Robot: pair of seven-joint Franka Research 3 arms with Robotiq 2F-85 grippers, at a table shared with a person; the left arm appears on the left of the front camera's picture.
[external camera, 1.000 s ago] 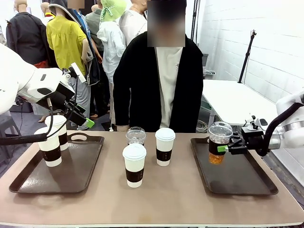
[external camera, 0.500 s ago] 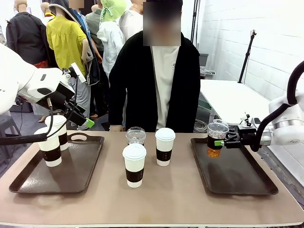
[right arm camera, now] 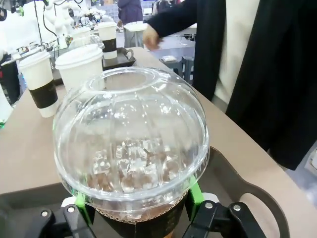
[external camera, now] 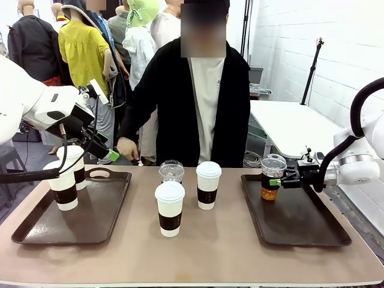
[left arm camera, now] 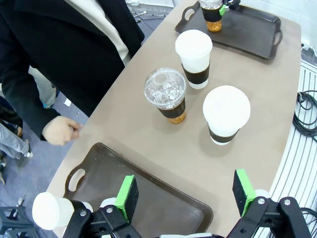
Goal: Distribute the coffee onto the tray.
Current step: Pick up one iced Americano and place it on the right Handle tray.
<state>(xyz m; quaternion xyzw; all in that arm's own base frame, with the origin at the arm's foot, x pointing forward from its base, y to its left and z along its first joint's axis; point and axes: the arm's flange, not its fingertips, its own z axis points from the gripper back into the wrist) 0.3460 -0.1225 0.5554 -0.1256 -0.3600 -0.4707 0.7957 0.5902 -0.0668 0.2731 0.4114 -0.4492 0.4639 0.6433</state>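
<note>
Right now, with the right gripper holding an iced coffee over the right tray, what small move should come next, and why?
Probably lower the iced coffee onto the right tray and then open the right gripper. It clamps the cup upright above the tray's far left corner, and I cannot tell whether the base touches yet.

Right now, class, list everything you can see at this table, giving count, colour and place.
paper cups: four, white with dark brown sleeves; two on the left tray, two mid-table.
iced coffee cups: two, clear domes, amber drink; one mid-table, one at the right tray.
trays: two, dark brown, at the table's ends.
table: one, tan.
person: one, black coat, far side; person's hand raised.
left hand: black, green pads, open over the left tray.
right hand: black, shut on an iced coffee cup.
</note>
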